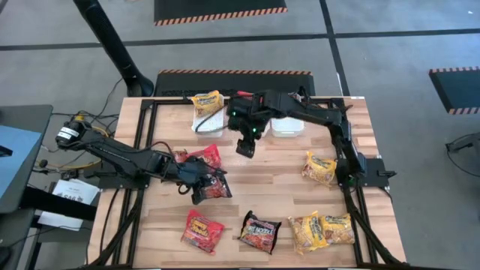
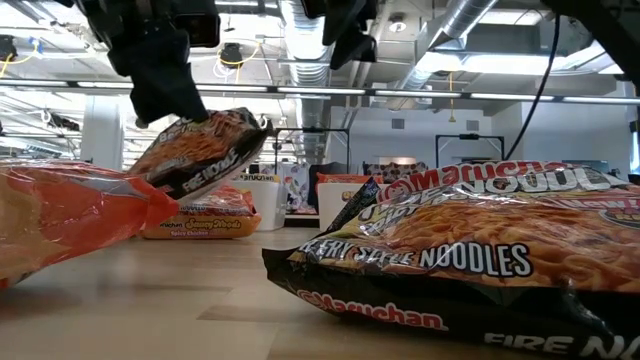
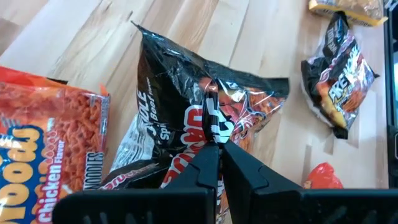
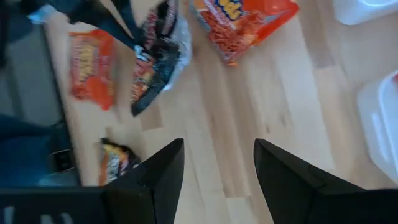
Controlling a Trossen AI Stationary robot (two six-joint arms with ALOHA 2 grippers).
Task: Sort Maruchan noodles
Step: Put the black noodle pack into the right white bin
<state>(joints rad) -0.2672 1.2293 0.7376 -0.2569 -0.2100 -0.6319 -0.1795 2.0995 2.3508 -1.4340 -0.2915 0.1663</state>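
Wood table (image 1: 262, 191), noodle pkts (image 1: 259, 231) scattered, ceiling pipes (image 2: 300, 40)

Left gripper (image 3: 219, 149): we see our two dark fingers pinched together on the crinkled edge of the black packet (image 3: 186, 93).
Black packet: gathered up at the pinch, over the wooden table (image 3: 81, 43).
Orange chicken-flavor packet (image 3: 46, 143): just beside the black one.
Second dark packet (image 3: 339, 78): well apart, lying flat on the wood.
Yellow packet (image 3: 348, 7): just past that one, cut off by the frame.
Red packet corner (image 3: 323, 176): near our fingers.
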